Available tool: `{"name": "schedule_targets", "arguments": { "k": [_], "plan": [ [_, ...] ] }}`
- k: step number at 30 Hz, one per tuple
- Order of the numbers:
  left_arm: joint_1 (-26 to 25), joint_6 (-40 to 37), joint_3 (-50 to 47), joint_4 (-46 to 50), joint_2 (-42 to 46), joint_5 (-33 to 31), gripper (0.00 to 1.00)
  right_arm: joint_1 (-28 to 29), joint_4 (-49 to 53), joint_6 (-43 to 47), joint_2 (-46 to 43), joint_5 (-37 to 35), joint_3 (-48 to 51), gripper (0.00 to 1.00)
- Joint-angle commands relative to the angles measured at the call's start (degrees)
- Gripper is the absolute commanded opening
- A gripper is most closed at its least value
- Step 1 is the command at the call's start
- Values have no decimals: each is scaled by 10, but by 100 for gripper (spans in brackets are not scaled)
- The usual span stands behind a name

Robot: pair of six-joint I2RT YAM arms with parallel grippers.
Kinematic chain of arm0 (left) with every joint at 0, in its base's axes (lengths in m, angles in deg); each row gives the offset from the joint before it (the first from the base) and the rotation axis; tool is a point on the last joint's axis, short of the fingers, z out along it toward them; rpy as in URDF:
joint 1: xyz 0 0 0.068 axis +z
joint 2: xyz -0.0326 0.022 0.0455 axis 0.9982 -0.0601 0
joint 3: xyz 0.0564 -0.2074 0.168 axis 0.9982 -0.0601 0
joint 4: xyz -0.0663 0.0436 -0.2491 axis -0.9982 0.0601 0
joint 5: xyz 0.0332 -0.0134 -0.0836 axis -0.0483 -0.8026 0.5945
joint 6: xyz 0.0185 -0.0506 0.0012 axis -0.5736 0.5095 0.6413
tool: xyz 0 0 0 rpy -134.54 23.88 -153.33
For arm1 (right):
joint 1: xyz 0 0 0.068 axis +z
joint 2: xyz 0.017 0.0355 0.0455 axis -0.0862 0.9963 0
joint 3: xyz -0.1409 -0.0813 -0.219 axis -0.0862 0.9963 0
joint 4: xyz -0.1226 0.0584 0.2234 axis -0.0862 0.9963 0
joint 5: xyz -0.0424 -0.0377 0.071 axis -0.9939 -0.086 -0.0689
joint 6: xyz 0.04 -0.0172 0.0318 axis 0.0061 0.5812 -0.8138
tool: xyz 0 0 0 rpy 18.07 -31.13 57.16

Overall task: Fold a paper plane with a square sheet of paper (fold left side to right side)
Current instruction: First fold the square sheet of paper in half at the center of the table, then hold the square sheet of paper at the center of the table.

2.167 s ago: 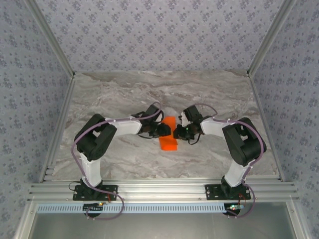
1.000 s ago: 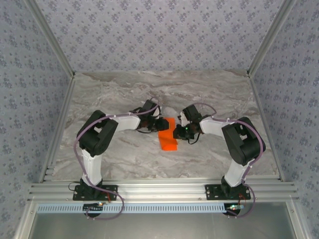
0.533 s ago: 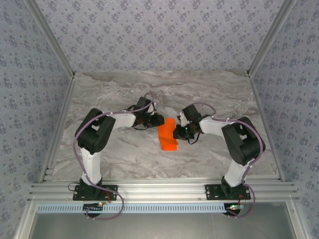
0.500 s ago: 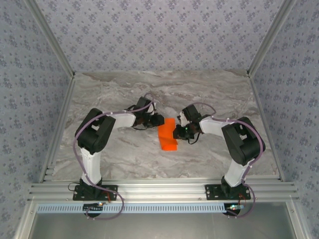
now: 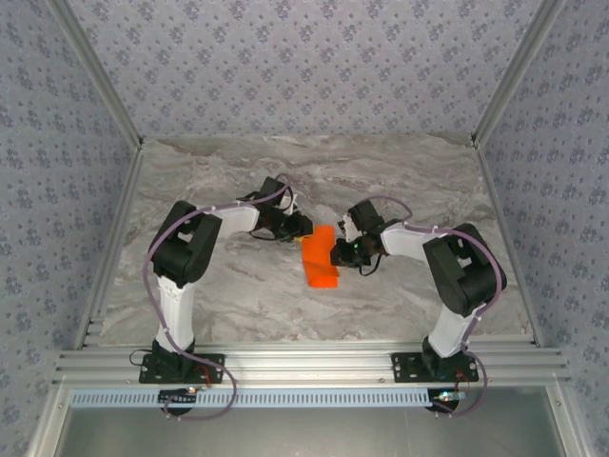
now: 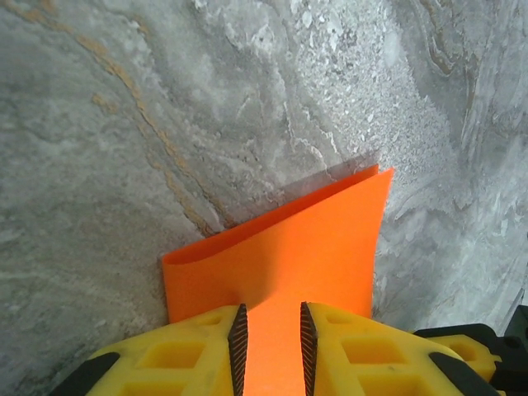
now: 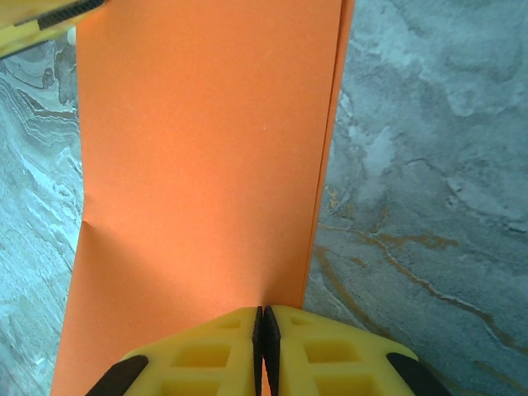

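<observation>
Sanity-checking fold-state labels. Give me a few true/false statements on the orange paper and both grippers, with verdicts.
1. The orange sheet of paper lies on the grey marbled tabletop. True.
2. The right gripper is wide open. False: its jaws are closed together, over the paper.
3. The left gripper has its jaws apart, with paper showing between them. True.
4. The paper is already a pointed dart. False: it is a folded oblong, with two layers showing along one edge.
</observation>
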Motion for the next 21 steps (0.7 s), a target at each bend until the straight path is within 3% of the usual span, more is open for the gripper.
{"name": "schedule_targets", "arguments": {
  "k": [1, 12, 21],
  "plan": [
    [38, -54, 43, -32, -41, -119, 26, 8, 79, 11, 37, -57, 25, 15],
    [57, -67, 116, 4, -58, -112, 27, 9, 81, 10, 33, -56, 22, 15],
    [28, -31, -21, -79, 90, -73, 27, 14, 71, 3, 36, -50, 18, 15]
  ]
}}
